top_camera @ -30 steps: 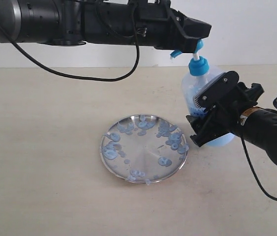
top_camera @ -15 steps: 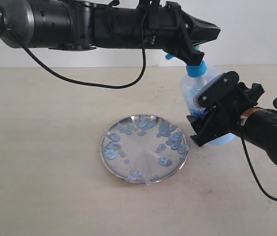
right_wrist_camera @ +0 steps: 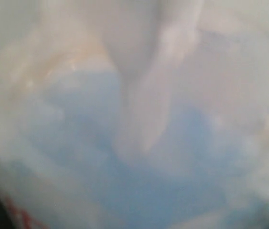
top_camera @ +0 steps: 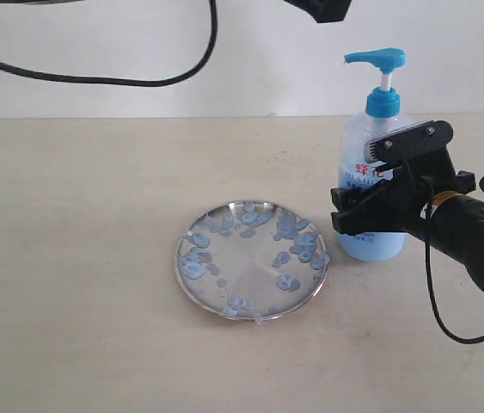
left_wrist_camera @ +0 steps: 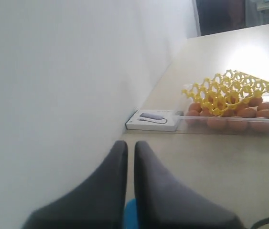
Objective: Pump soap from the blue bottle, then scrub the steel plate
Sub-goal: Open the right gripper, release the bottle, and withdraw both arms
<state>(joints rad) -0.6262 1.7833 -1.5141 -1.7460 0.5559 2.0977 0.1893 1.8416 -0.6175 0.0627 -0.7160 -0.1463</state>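
The blue bottle (top_camera: 370,185) stands upright to the right of the steel plate (top_camera: 254,274), its bright blue pump head (top_camera: 377,58) fully raised. My right gripper (top_camera: 370,182) is shut on the bottle's body, one finger on each side. The bottle's blurred pale blue wall (right_wrist_camera: 124,157) fills the right wrist view. Several blobs of soap (top_camera: 289,282) lie on the plate. Only the tip of my left gripper (top_camera: 323,9) shows at the top edge, above and left of the pump. Its fingers (left_wrist_camera: 158,191) are together, and a bit of blue (left_wrist_camera: 131,215) shows beneath them.
A black cable (top_camera: 138,79) hangs across the upper left before the white wall. The left wrist view looks along the wall to a clear tray of brown eggs (left_wrist_camera: 234,117) under a yellow lattice, with a flat white box (left_wrist_camera: 153,120) beside it.
My left arm has lifted off the pump and left most of the view. The pump head has sprung up, and the tilted bottle now stands upright in my right gripper.
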